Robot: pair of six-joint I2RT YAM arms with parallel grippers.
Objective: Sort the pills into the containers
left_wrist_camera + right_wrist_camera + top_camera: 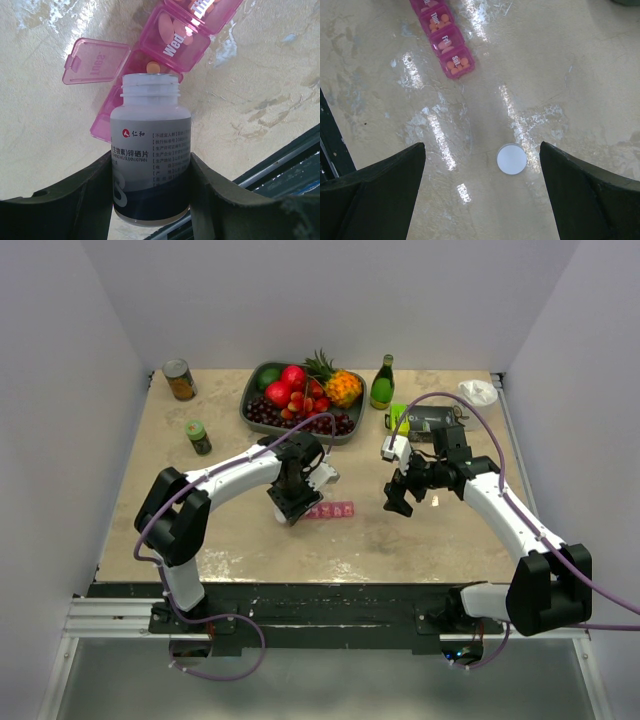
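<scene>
The pink pill organiser (332, 510) lies mid-table. In the left wrist view its strip (175, 42) has one lid (95, 62) flipped open, with an orange pill (152, 65) in that compartment; the closed Wed compartment beside it holds pills. My left gripper (293, 502) (150, 160) is shut on an uncapped white pill bottle (150, 145), tilted with its mouth at the open compartment. My right gripper (398, 498) (482, 145) is open and empty above a round white cap (512, 159) lying on the table. The organiser's closed end (447, 42) holds orange pills.
A fruit tray (262, 417), a green glass bottle (382, 382), a tin can (180, 380), a green-capped jar (198, 436), a green and black object (412, 420) and a white crumpled item (478, 392) stand at the back. The table's front edge (300, 585) is near the arm bases.
</scene>
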